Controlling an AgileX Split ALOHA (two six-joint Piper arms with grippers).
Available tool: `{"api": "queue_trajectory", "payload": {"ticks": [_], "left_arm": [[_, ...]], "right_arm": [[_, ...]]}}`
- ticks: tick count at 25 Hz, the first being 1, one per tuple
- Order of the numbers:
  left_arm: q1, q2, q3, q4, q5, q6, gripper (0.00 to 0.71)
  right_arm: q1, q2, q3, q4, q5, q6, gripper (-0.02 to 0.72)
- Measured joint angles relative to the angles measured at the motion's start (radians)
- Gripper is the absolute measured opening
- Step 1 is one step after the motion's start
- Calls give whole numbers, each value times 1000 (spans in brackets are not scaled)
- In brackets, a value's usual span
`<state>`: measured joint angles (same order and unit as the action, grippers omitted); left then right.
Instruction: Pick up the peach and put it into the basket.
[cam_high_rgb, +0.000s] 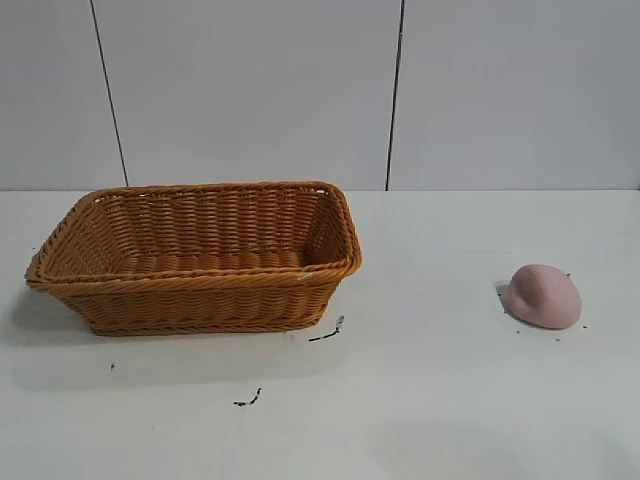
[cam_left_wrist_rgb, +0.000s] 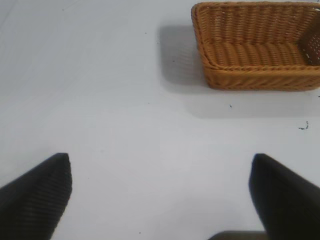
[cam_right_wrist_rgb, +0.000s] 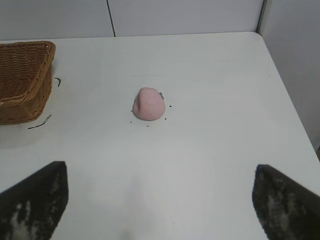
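One peach (cam_high_rgb: 544, 296) lies well apart from one basket (cam_high_rgb: 195, 290); both untouched.

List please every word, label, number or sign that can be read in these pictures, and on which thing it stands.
None: no readable text on the basket, the peach or the table. The small dark marks on the table form no letters.

The peach (cam_high_rgb: 544, 296), a small matte pale-pink dome with a slight crease, rests flat side down on the tabletop at 3 o'clock. The basket (cam_high_rgb: 196, 289), rectangular orange-brown wicker with flared sides, stands upright and empty at 9 o'clock, well apart.
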<state>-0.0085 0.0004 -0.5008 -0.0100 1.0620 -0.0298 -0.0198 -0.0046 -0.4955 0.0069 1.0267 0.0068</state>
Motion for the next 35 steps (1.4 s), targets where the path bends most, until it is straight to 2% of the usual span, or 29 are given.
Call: {"api": "queue_trajectory", "payload": {"ticks": [14,21,22,27,30,31,35], "left_arm": [[0,0,0,0,0,0,693],[0,0,0,0,0,0,693],[0,0,0,0,0,0,693],[0,0,0,0,0,0,693],[0,0,0,0,0,0,693],[0,0,0,0,0,0,693],[0,0,0,0,0,0,693]], "right_arm": [[0,68,-4,1,2,3,696],[0,501,-194,1,-45,6,696],[0,501,-194,1,-45,6,696],[0,901,-403,1,-60,7,696],[0,1137,-540,1,-63,-14,696],[0,1280,-625,1,-53,-24,696],[3,1543,-800,1,19,-35,696]]}}
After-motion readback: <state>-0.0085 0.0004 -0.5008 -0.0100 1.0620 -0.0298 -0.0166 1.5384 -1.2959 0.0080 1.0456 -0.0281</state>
